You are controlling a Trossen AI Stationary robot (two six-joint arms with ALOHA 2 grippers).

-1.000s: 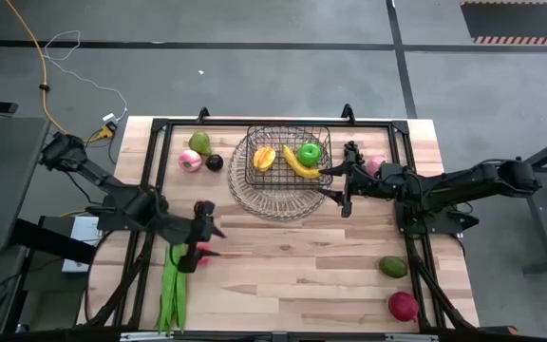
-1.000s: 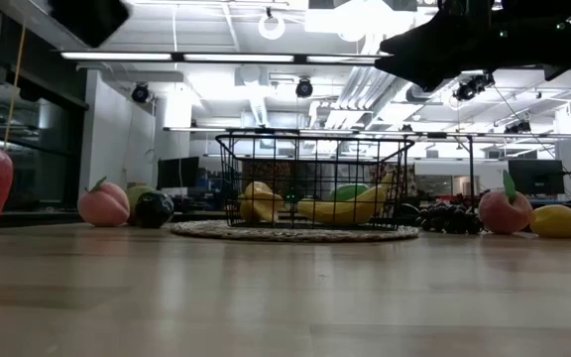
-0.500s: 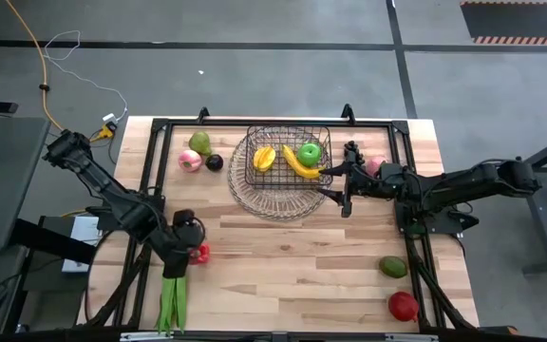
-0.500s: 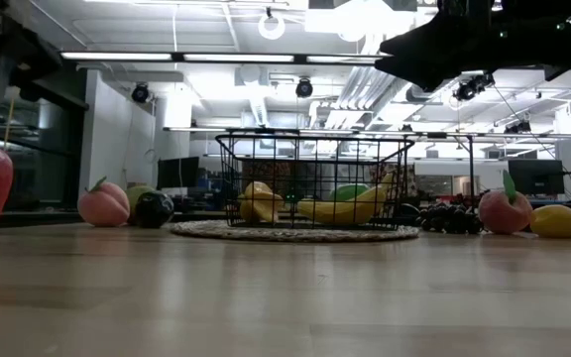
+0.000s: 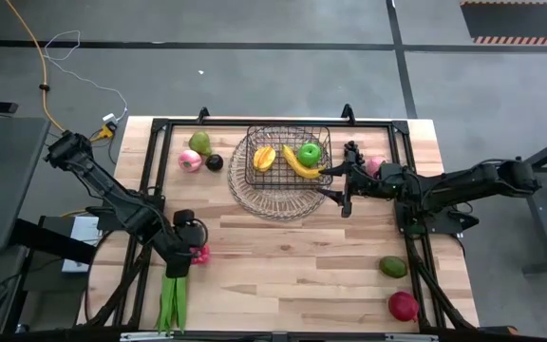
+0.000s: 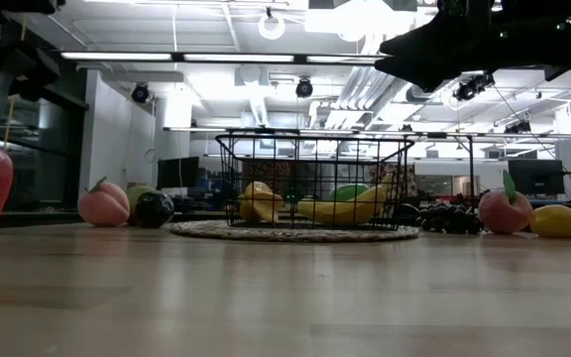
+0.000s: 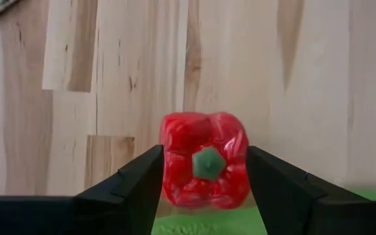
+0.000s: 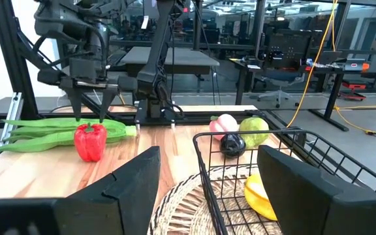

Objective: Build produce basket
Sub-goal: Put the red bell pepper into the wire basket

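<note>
Wooden table — left tool open above red pepper, lower left; right tool open beside basket, upper centre, holding banana and green apple.

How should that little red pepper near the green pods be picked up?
Probably from straight above, squeezing the red pepper across its blocky sides. It stands upright, green stem up, and the left tool is still above it, fingers open. The green pods lie just beside it.

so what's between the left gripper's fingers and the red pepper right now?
Nothing. In the left wrist view the left gripper is still above the red pepper, fingers open; they don't touch it yet. Bare table lies beyond.
</note>
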